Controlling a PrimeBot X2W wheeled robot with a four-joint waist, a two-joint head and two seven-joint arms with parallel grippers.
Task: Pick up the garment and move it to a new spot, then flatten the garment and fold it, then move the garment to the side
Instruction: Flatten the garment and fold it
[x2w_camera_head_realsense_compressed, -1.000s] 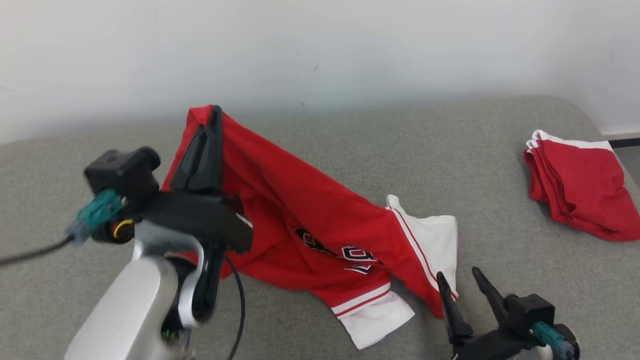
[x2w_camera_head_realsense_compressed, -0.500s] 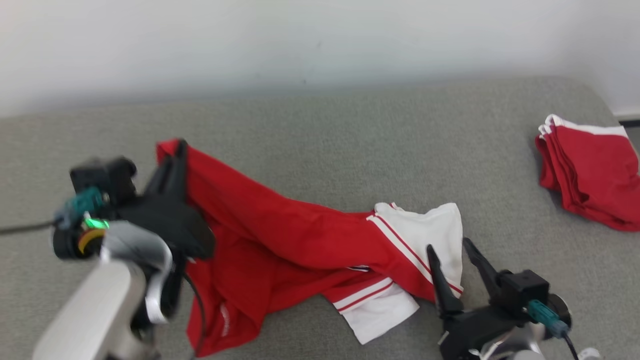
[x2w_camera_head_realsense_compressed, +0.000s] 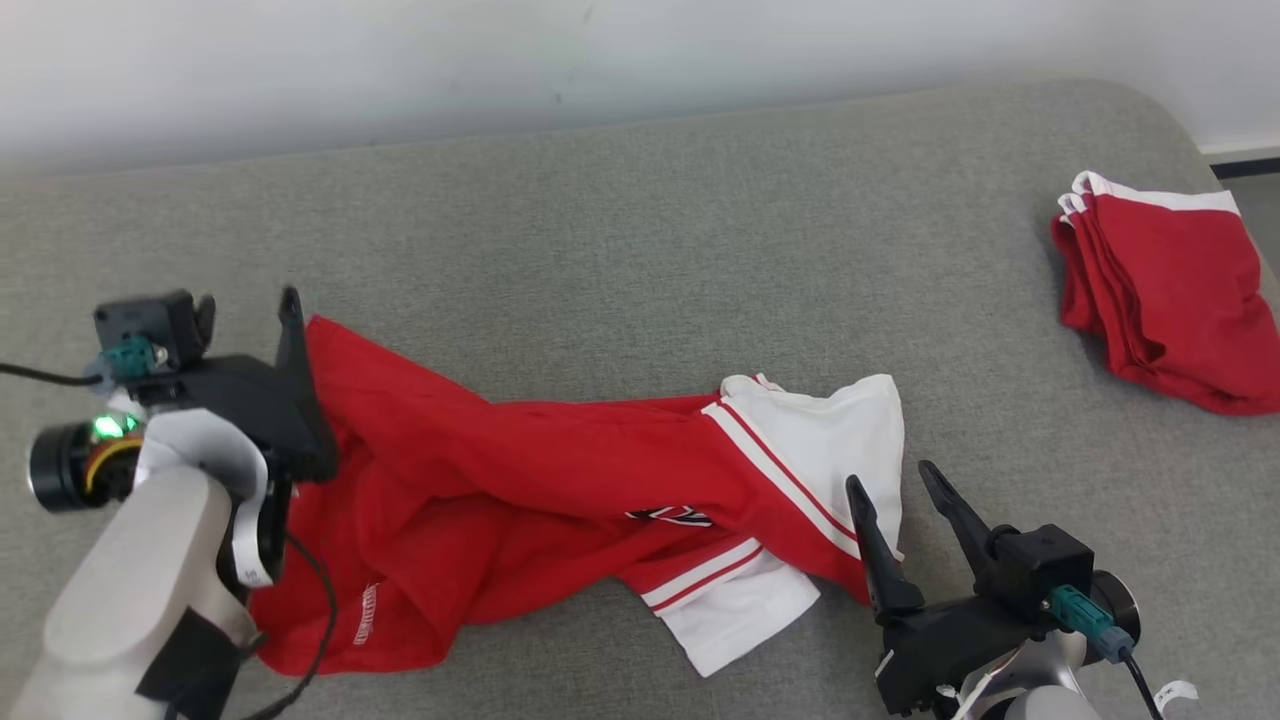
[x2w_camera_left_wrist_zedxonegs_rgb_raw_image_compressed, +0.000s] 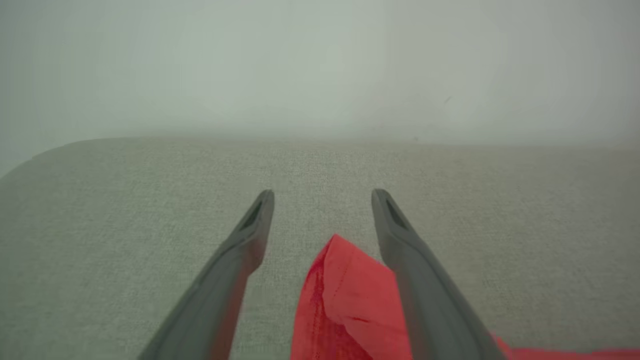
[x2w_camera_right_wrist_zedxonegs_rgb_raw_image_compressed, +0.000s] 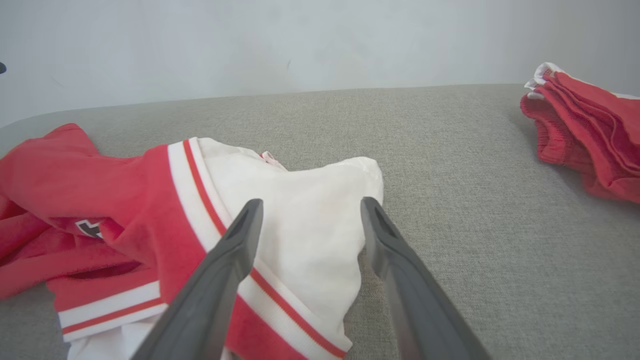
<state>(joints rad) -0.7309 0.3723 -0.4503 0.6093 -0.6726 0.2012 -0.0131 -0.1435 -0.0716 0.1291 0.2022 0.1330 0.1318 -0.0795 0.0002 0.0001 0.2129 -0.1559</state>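
Nearest to me, the right gripper sits low at the front edge on its pale forearm, dark fingers pointing away across the surface. Its jaws are spread wide and hold nothing, poised just over the white sleeve end of the crumpled red-and-white sports garment. Off to the left, the left gripper reaches in from a bent silver arm. Its jaws are also parted, and a red corner of the garment lies loose between them, not pinched. The garment sprawls bunched across the grey fabric-covered table. Well apart, at the far right, rests a folded stack of red cloth with white trim. Behind it all runs a plain pale wall.
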